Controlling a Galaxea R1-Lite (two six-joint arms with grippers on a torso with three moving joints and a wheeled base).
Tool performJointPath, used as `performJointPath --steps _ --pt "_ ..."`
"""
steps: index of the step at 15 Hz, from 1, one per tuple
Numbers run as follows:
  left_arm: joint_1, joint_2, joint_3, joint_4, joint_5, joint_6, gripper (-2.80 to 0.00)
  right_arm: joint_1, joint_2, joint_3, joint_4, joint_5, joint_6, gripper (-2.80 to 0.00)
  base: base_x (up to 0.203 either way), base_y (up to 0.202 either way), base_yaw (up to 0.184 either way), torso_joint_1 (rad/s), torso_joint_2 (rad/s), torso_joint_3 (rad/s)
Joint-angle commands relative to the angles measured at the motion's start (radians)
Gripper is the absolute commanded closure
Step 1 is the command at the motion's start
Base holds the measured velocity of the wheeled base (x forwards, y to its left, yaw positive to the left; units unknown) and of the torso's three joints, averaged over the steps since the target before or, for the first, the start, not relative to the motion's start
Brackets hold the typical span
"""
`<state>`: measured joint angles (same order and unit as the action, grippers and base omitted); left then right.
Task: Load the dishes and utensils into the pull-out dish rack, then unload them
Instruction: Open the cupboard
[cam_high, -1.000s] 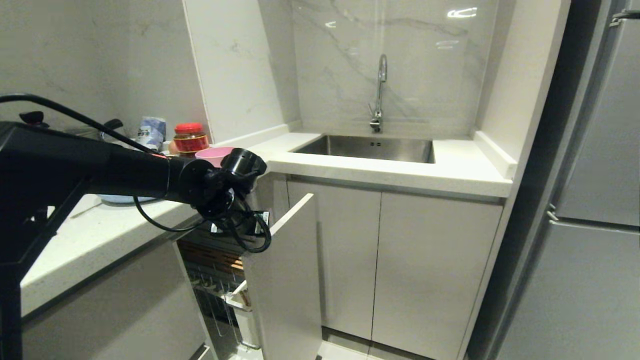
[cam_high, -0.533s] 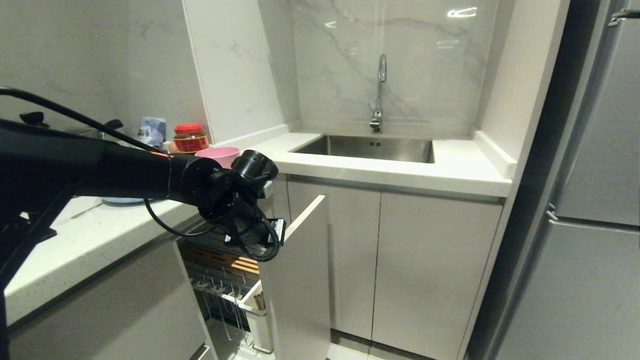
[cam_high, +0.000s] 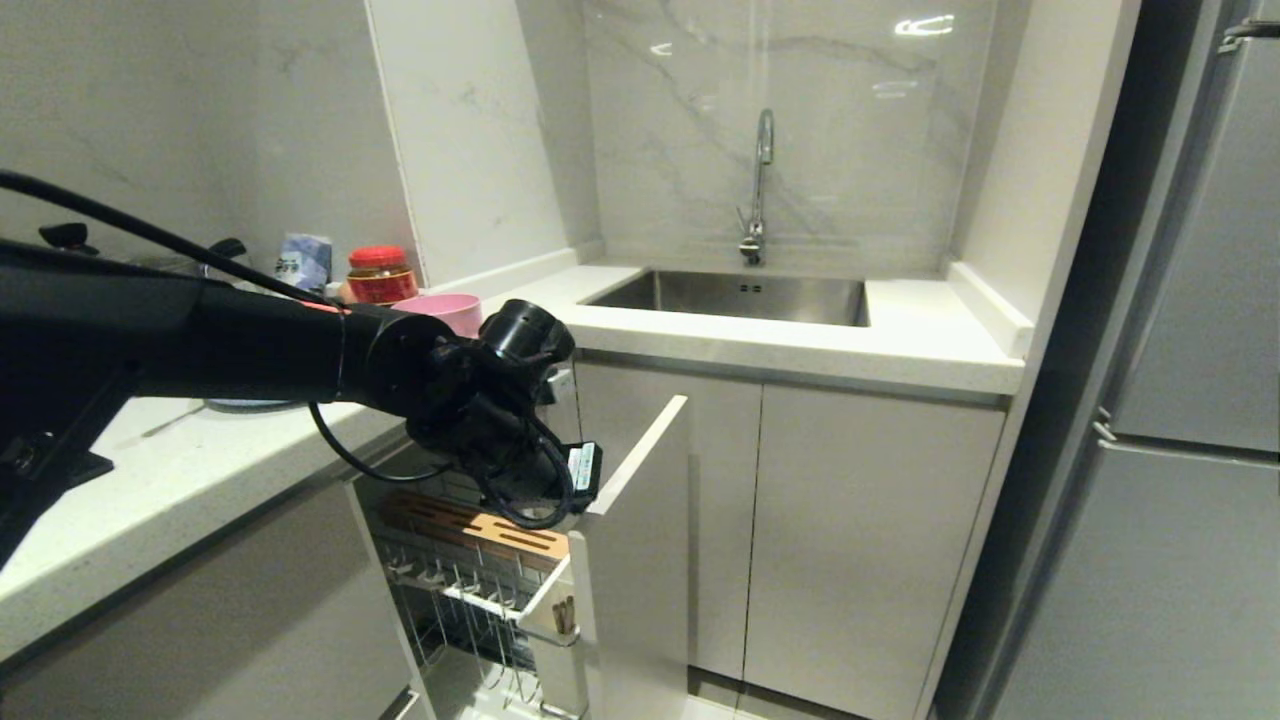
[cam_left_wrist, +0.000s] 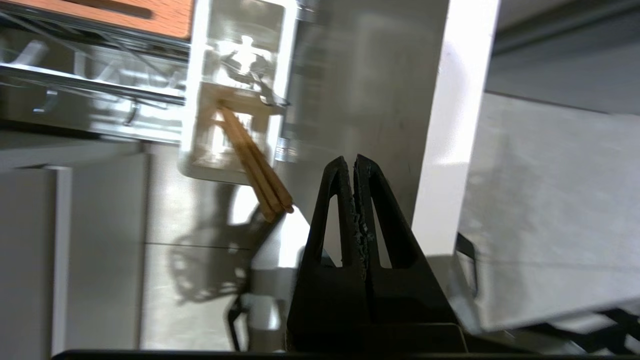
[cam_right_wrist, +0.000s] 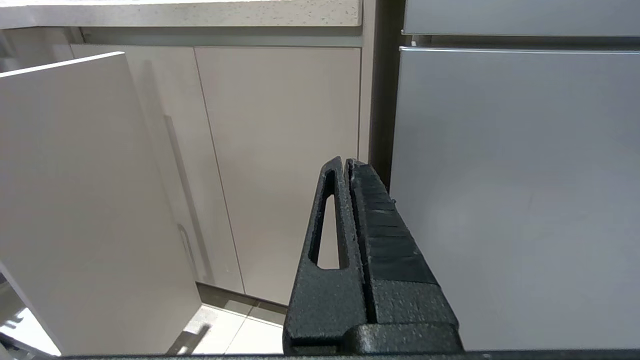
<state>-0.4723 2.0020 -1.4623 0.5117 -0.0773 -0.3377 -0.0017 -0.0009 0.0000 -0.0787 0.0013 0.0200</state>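
Chopsticks (cam_left_wrist: 255, 165) seemingly just beside closed fingers (cam_left_wrist: 342, 200)

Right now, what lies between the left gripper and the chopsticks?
Nothing; in the left wrist view the shut left gripper and chopsticks in the white utensil bin have open space between them.

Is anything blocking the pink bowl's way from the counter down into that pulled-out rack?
The left arm itself: its shut left gripper is at the pull-out dish rack, just below the pink bowl. Nothing else visible intervenes.
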Motion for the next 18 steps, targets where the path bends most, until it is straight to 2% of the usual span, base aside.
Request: performJointPath --steps 1,5,10,12,18 --pt "-0.002 -0.022 0.003 0.002 -0.067 -0.007 0.0 0.0 -0.001 0.026 -0.001 0.0 0.0 0.0 0.0 0.0 0.0 0.0 0.0 0.0" --pt "-0.016 -0.025 0.008 0.001 -0.182 -0.039 0.0 0.0 -0.001 0.026 -0.001 0.0 0.0 0.0 0.0 0.0 0.0 0.0 0.0 0.0" --pt "-0.039 -0.023 0.016 0.002 -0.258 -0.056 0.0 0.0 -0.001 0.026 -0.001 0.0 0.0 0.0 0.0 0.0 0.0 0.0 0.0 0.0" --pt "-0.058 -0.019 0.02 0.001 -0.26 -0.074 0.0 0.0 -0.001 0.026 -0.001 0.0 0.0 0.0 0.0 0.0 0.0 0.0 0.0 0.0" --pt "-0.076 -0.011 0.027 0.002 -0.261 -0.076 0.0 0.0 -0.001 0.026 -0.001 0.0 0.0 0.0 0.0 0.0 0.0 0.0 0.0 0.0"
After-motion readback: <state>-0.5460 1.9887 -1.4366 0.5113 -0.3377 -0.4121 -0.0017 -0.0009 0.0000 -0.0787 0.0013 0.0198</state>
